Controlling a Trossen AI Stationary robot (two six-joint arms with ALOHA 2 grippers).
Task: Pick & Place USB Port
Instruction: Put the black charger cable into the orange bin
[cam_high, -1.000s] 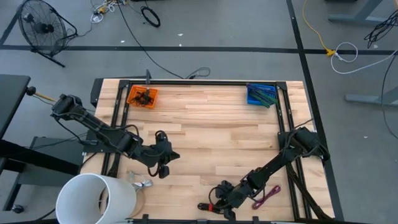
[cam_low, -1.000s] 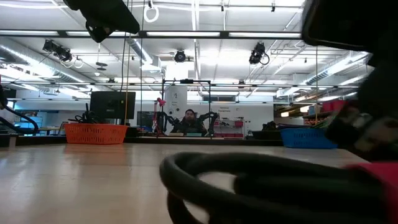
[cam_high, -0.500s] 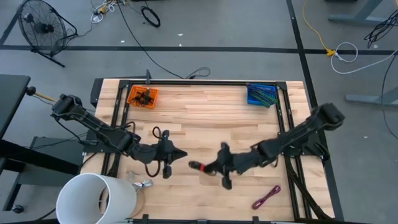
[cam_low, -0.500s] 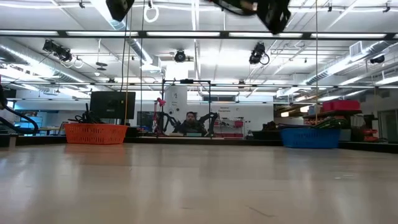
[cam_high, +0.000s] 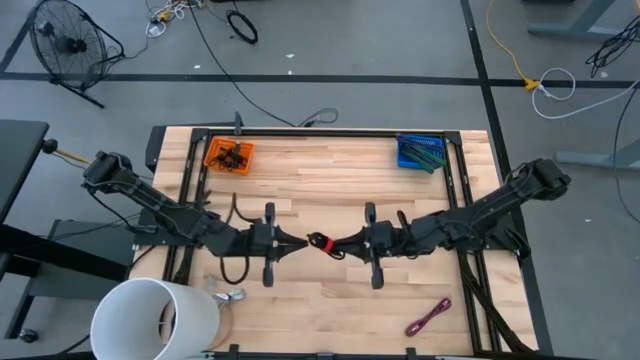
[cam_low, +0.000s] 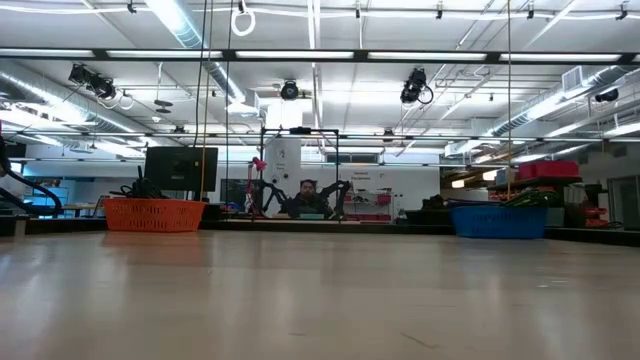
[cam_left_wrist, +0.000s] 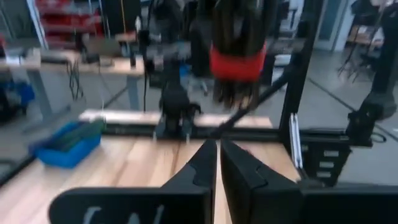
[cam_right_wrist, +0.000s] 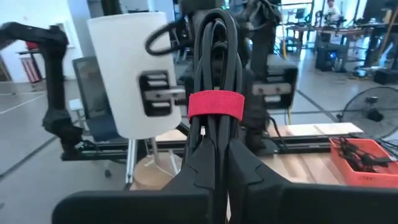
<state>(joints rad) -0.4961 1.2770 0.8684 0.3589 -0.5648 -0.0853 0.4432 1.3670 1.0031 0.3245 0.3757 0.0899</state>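
A black cable bundle (cam_high: 318, 243) bound with a red strap (cam_right_wrist: 214, 104) hangs in the air over the middle of the table. My right gripper (cam_high: 336, 243) is shut on it, reaching in level from the table's right. My left gripper (cam_high: 298, 243) comes level from the left. It is shut with nothing between its fingers, and its tips stop just short of the bundle. In the left wrist view the bundle (cam_left_wrist: 237, 46) shows ahead of the shut fingers (cam_left_wrist: 217, 152). Neither gripper shows in the low view. My right gripper pinches the bundle between its two fingers at the end below the red strap (cam_right_wrist: 214, 140). The fingers lie level, pointing toward the table's left, along the bundle. The bundle sticks out past the fingertips toward my left gripper and is clear of the table.
An orange basket (cam_high: 228, 155) holding dark items stands at the far left, and a blue basket (cam_high: 420, 152) at the far right. A purple cable bundle (cam_high: 428, 317) lies near the front right. A white cylinder (cam_high: 150, 320) stands off the near-left corner. A person (cam_low: 307, 196) sits far behind the table.
My right gripper has risen from the table's near edge with the black bundle and swung toward the middle and my left gripper, turning to point level. The bundle is now lifted clear of the table. My left gripper has tipped up to level and risen slightly.
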